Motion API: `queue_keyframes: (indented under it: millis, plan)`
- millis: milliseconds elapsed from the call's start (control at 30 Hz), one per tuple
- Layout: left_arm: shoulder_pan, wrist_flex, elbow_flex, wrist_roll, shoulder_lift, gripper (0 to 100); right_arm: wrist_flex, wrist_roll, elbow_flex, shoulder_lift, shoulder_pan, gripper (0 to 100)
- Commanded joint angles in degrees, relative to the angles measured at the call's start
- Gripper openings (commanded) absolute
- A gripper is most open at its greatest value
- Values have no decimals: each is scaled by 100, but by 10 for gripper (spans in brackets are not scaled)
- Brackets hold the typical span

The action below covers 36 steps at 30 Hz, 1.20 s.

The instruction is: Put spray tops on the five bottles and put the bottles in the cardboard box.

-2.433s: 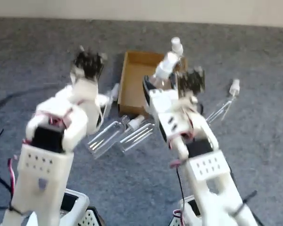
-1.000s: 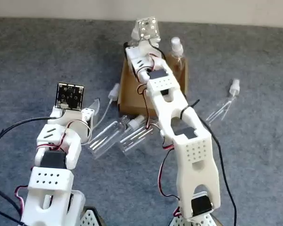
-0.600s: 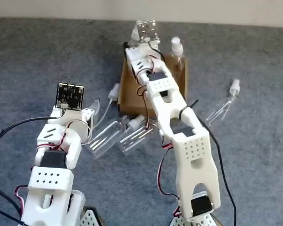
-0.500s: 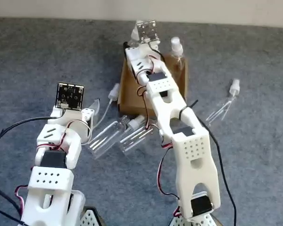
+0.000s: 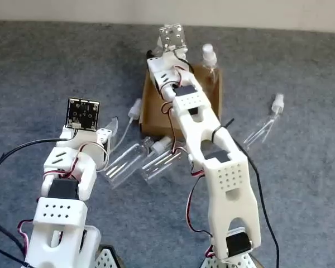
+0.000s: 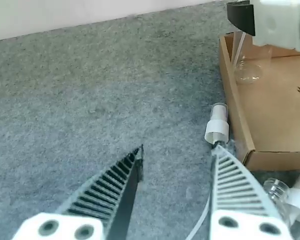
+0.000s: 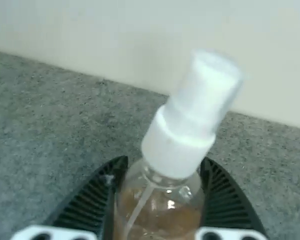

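The right pincer [image 7: 162, 165] is opening around a capped bottle [image 7: 162, 205] in the cardboard box [image 5: 151, 106], at its 11 o'clock corner. A second capped bottle [image 5: 210, 57] stands at the box's 1 o'clock corner. The left pincer [image 6: 177, 149] hangs with its fingers apart over the carpet [image 6: 90, 100]. A loose spray top [image 6: 216, 129] lies just beside the box's 9 o'clock wall. Two more bottles [image 5: 128, 162] lie side by side at the box's 6 o'clock.

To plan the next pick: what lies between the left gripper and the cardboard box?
A loose spray top, on the carpet beside the cardboard box; the left wrist view shows it.
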State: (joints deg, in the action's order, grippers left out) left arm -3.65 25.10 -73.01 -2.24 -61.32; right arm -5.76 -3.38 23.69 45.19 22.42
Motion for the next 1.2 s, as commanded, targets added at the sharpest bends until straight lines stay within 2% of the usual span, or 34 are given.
queue_keyframes:
  millis: [0, 267, 433, 733, 900, 1167]
  plan:
    - [-48, -141, 22, 53, 22, 203, -145, -97, 40, -154, -31, 153]
    - [-48, -141, 22, 53, 22, 203, -189, -97, -22, -760, -13, 235]
    - [-40, -141, 22, 44, 22, 203, -637, -97, 31, -796, 4, 235]
    - [-40, -141, 22, 44, 22, 203, -646, -114, 48, -840, 4, 235]
    - [-40, -141, 22, 44, 22, 203, -804, -510, 48, -1059, 119, 235]
    - [-40, -132, 31, 44, 22, 203, -1253, -536, 365, -1279, 189, 235]
